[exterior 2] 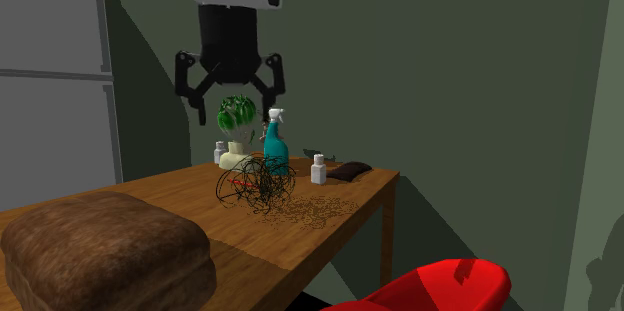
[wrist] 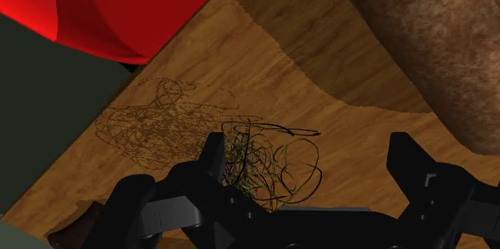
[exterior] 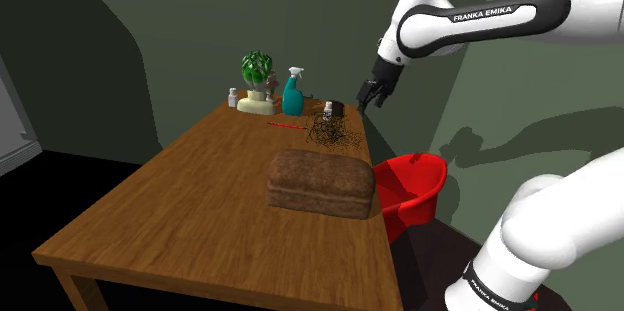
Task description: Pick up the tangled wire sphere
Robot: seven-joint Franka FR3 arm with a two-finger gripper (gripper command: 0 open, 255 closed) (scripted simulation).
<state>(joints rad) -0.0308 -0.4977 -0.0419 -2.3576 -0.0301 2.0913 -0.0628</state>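
The wire ball (exterior 2: pixel 257 187) is not picked up yet. It sits on the table (exterior: pixel 180 209), just past the far end of the brown loaf (exterior: pixel 320 183). The gripper (exterior 2: pixel 230 87) hangs high over that same spot past the loaf. Its two fingers are wide apart and hold nothing. I think it must go down, squeeze the ball and lift it
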